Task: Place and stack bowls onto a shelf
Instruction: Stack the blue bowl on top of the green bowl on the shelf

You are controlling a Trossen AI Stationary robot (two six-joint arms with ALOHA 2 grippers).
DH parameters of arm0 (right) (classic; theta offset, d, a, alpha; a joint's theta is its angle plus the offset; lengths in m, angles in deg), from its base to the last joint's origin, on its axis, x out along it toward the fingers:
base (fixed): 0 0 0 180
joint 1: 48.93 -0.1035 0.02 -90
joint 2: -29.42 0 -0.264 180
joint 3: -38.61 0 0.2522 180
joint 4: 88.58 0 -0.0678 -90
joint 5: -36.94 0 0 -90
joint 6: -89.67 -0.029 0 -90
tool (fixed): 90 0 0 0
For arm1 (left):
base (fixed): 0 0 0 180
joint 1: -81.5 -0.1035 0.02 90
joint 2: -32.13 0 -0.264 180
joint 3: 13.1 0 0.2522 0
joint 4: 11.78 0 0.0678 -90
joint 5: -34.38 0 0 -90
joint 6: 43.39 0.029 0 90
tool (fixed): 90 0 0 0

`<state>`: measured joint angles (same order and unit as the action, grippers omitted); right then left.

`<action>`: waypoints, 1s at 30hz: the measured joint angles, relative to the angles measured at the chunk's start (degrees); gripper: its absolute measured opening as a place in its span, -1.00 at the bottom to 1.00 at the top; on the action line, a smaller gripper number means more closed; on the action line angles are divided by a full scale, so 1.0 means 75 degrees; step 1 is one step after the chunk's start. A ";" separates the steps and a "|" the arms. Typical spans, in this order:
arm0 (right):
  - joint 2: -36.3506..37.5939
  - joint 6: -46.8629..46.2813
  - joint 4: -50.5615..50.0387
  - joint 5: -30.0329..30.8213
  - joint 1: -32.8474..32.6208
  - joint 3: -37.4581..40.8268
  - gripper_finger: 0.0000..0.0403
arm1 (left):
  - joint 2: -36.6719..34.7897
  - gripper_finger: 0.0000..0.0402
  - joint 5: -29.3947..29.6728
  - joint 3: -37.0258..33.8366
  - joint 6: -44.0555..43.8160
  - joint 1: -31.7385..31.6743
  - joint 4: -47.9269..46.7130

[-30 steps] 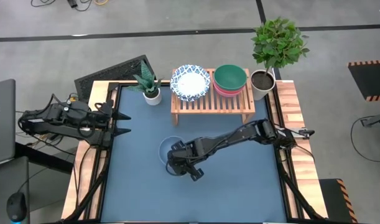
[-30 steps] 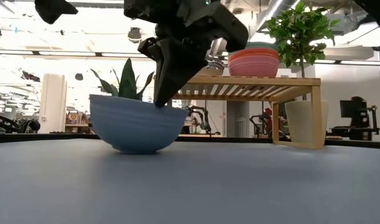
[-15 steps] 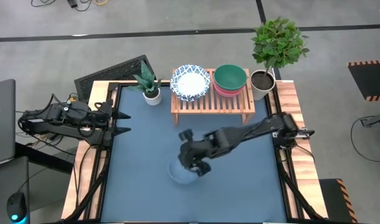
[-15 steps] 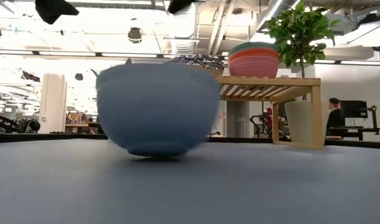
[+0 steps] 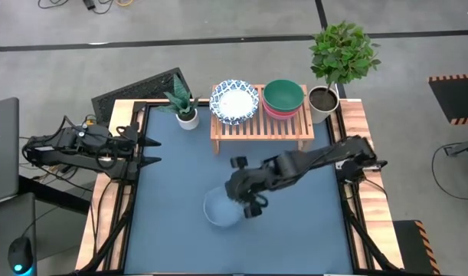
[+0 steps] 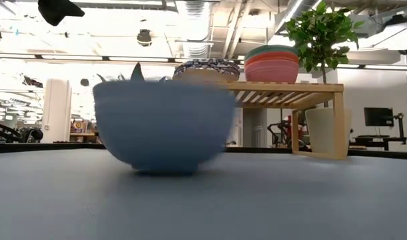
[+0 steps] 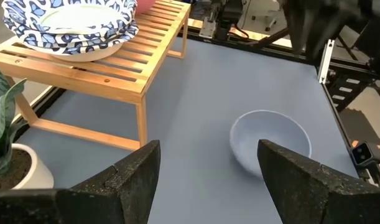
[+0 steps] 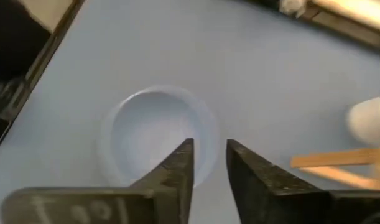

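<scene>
We look straight down from overhead; level from tabletop, close; forward from both wrists. All share light blue bowl (image 5: 222,208) (image 6: 162,130) (image 7: 270,142) (image 8: 157,138).

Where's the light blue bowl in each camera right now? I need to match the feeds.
High view: light blue bowl sits on the blue table, lower centre, beside the right gripper.
Low view: it fills the left-centre foreground, blurred.
Left wrist view: right of centre, just beyond that arm's right finger.
Right wrist view: centre-left, just past the fingers.
Shared landmark: the wooden shelf, beyond the bowl; only a corner shows in the right wrist view.
</scene>
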<state>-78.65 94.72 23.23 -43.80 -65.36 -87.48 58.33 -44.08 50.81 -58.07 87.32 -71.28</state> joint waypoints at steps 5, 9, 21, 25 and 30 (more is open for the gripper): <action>-0.0808 -0.0285 -0.0298 -0.0061 0.0013 0.0000 -0.18 | 0.0000 0.26 0.0046 0.0000 -0.0003 0.0000 -0.0003; -0.1416 0.0234 -0.0310 -0.0867 0.0004 0.0009 -0.11 | 0.0000 0.26 0.0043 0.0000 -0.0096 0.0000 -0.0015; -0.2356 0.0666 -0.0738 -0.1652 -0.0351 0.0011 -0.15 | 0.0003 0.26 0.0348 -0.0103 -0.0119 0.0000 -0.0147; -0.2245 0.0468 -0.0682 -0.1650 -0.0418 0.0003 -0.15 | 0.0003 0.26 0.0416 -0.0372 -0.0125 -0.0002 -0.0100; -0.1944 0.0086 -0.0740 -0.1444 -0.0414 0.0003 -0.15 | 0.0006 0.26 0.0416 -0.0802 -0.0397 0.0000 0.0081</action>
<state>-93.23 95.36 17.67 -54.63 -68.46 -87.46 58.37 -40.96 44.80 -61.04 87.32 -70.67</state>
